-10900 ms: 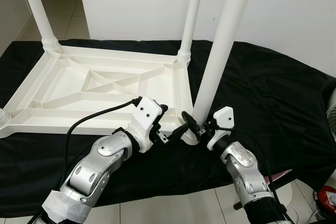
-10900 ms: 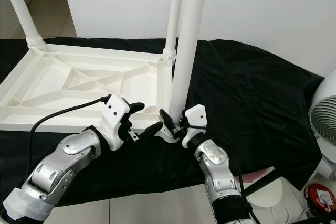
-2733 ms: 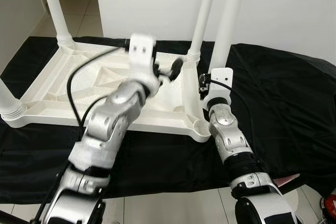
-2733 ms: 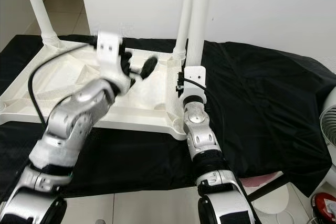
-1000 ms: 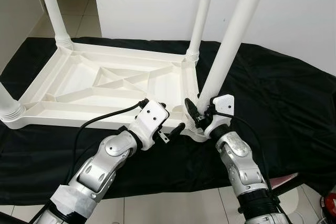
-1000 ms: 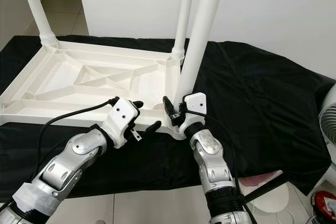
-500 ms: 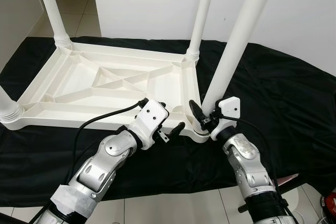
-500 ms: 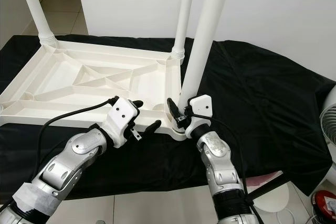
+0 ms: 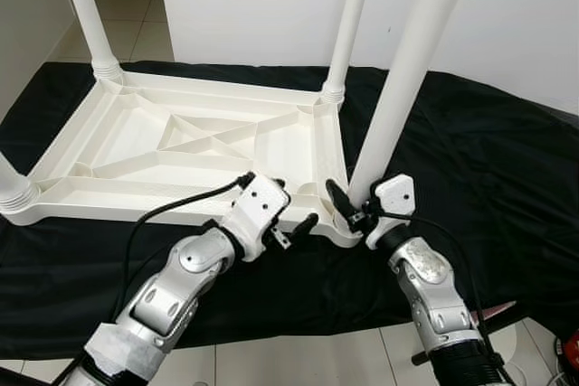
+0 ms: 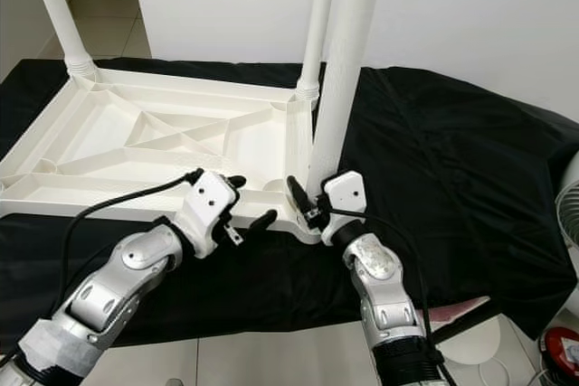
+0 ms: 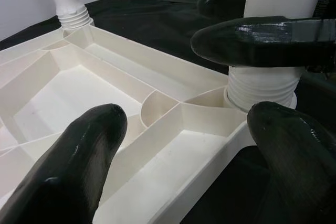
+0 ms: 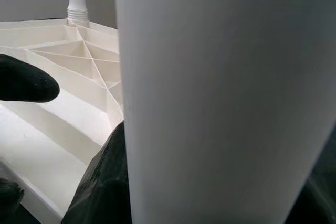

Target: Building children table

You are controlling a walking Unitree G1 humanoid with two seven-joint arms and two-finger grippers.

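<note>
While the near right leg (image 9: 407,79) is being seated, the white children's table (image 9: 181,146) lies upside down on a black cloth (image 9: 488,178), ribbed underside up, with legs rising from its other corners. At far left, the near left leg (image 9: 11,189) is cut off by the frame edge, so its seating cannot be judged; the far left leg (image 9: 80,6) and the far right leg (image 9: 351,20) run out of the top of the picture.

Next, the left gripper (image 9: 294,216) is seen hovering over the near rim, its jaws spread and empty (two black fingers fill the wrist view's foreground); it is held just beside the corner socket (image 11: 262,90).

Further right, the right gripper (image 9: 348,208) is clamped around the base of the near right leg, just above the threaded collar. Compared with half a second ago, the leg is seen to stand slightly more upright and the wrist to have turned a little, which suggests that the screwing-in is under way rather than finished. How deep the thread has gone cannot be read: the left wrist view shows the joint only from outside, and the right wrist view is taken up by the blank white shaft.

At far right, a fan (image 10: 572,201) is cropped by the frame.
</note>
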